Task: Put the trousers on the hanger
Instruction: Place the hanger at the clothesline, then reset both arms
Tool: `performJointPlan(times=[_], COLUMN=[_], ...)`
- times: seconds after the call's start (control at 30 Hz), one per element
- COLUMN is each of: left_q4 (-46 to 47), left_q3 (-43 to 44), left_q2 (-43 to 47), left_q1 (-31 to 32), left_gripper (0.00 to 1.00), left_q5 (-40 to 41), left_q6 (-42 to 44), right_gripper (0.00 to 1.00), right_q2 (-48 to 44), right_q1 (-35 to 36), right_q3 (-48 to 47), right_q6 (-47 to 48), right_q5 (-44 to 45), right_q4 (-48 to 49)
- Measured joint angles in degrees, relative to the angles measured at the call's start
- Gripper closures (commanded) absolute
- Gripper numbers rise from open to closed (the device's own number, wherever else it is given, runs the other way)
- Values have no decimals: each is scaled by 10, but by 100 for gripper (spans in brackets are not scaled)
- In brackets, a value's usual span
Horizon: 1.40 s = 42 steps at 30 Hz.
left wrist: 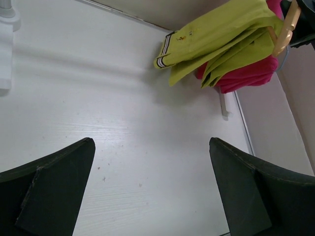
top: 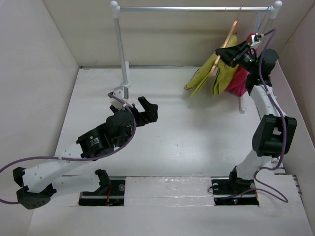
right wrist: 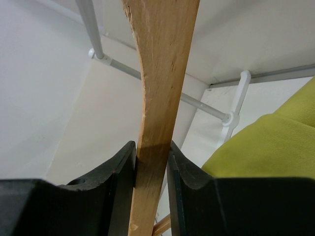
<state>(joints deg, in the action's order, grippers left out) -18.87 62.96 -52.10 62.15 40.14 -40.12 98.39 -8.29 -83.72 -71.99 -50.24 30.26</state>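
The yellow-green trousers (top: 216, 73) hang draped over the tan wooden hanger (top: 227, 40), whose hook is on the metal rail at the back right. They also show in the left wrist view (left wrist: 216, 42) with a striped trim band, and in the right wrist view (right wrist: 268, 147). My right gripper (top: 222, 53) is shut on an arm of the hanger (right wrist: 160, 98); the jaws press on both sides of the wood (right wrist: 151, 160). My left gripper (top: 145, 109) is open and empty above the table's middle (left wrist: 151, 147).
A magenta-pink garment (top: 238, 81) hangs behind the trousers; it also shows in the left wrist view (left wrist: 248, 73). The white-and-silver clothes rail (top: 192, 8) spans the back, its left post (top: 119, 54) standing near my left gripper. Beige walls (top: 34, 59) enclose the table.
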Motion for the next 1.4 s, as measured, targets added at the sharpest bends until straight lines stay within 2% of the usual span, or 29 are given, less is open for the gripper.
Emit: performJointPlan(times=[0.1,0.13,0.2,0.23,0.27,0.4,0.53,0.63,0.73,0.8,0.87,0.9,0.93,0.97,1.0,1.13,1.17,1.2,1.3,1.4], left_q4=[-1,-2,-3,-4,-4,-16,-33,-31,-21,-16,-15,-15,-14,-16,-18,-29,-33,-37,-39,-37], left_q3=[0,0,0,0,0,6,30,48,76,96,112,117,118,118,118,118,118,118,97,38], left_q2=[-9,-13,-21,-22,-34,-85,-151,-166,-164,-164,-163,-162,-159,-155,-151,-128,-120,-110,-63,0], left_q1=[0,0,0,0,0,0,0,-15,-64,-107,-149,-171,-192,-211,-227,-253,-252,-252,-252,-252], left_gripper=[1,1,1,1,1,1,1,1,1,1,1,1,1,1,1,1,1,1,1,1], left_q5=[-2,-3,-3,-3,-5,-27,-57,-88,-124,-140,-158,-167,-180,-193,-203,-231,-234,-237,-240,-241], left_q6=[-1,-1,-1,-1,0,3,9,23,32,32,30,29,28,27,25,24,24,26,32,33], right_gripper=[100,93,71,49,36,28,17,16,16,21,35,48,86,99,100,100,95,76,47,41], right_q2=[0,0,0,-1,-1,-17,-68,-104,-142,-174,-211,-230,-252,-274,-294,-373,-393,-416,-497,-589], right_q1=[-13,-16,-19,-21,-22,-26,-44,-62,-80,-89,-94,-94,-93,-91,-87,-43,-21,3,70,117], right_q3=[16,23,36,40,45,50,45,13,-12,-11,1,12,27,45,61,114,126,141,197,261], right_q6=[0,3,6,9,14,68,153,229,296,330,359,370,381,393,399,447,460,473,503,526], right_q5=[-2,-2,-5,-6,-7,-7,-8,-8,-8,-8,-6,-3,-1,4,10,54,67,78,113,155], right_q4=[17,20,26,31,36,16,-66,-159,-232,-275,-304,-314,-319,-330,-343,-418,-437,-457,-512,-580])
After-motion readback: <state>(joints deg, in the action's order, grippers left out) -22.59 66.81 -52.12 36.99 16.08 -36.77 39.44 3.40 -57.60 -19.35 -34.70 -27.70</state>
